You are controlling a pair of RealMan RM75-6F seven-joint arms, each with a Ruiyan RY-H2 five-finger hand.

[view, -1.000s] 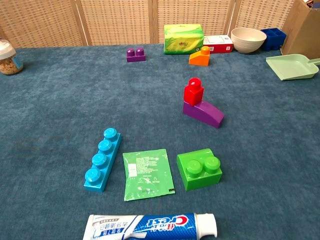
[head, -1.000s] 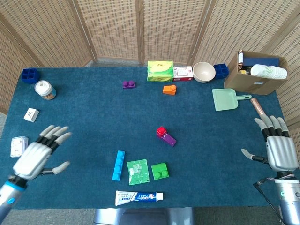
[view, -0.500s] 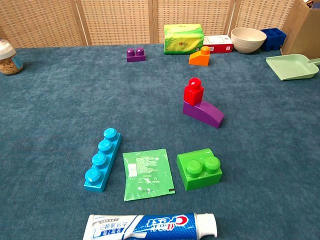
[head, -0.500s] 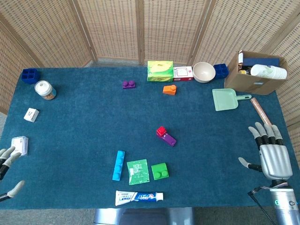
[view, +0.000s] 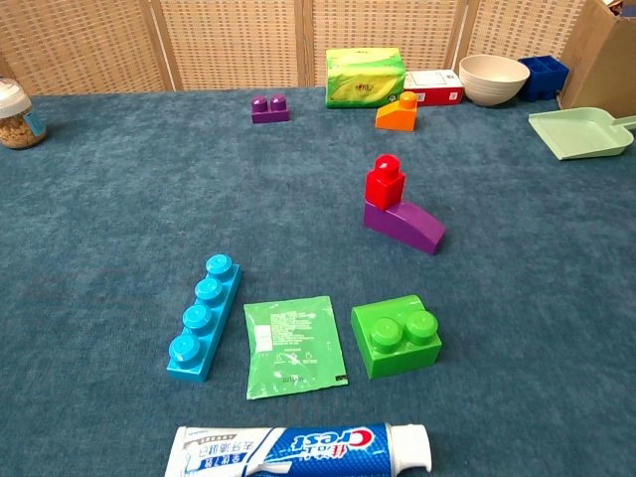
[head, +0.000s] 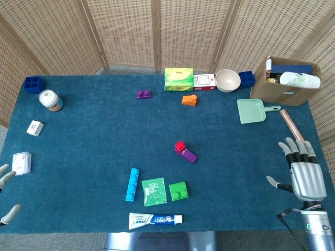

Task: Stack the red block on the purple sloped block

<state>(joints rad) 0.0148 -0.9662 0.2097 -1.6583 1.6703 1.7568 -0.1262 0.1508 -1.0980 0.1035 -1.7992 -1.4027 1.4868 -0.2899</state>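
The red block (head: 180, 146) (view: 385, 183) sits on top of the purple sloped block (head: 187, 154) (view: 405, 225) near the middle of the blue cloth. No hand touches them. My right hand (head: 303, 175) hovers flat at the table's right front edge, fingers spread, holding nothing. Only the fingertips (head: 4, 178) of my left hand (head: 5, 196) show at the far left edge, spread and empty. The chest view shows neither hand.
In front of the stack lie a green block (head: 178, 191), a green sachet (head: 153, 191), a light blue long block (head: 132, 184) and a toothpaste tube (head: 156, 219). At the back stand a small purple block (head: 143, 94), an orange block (head: 189, 100), a bowl (head: 227, 80), a dustpan (head: 252, 110) and a cardboard box (head: 287, 81).
My left hand has drawn back leftward and down, almost out of the head view. My right hand has sunk slightly toward the table's front edge. The blocks have not moved.
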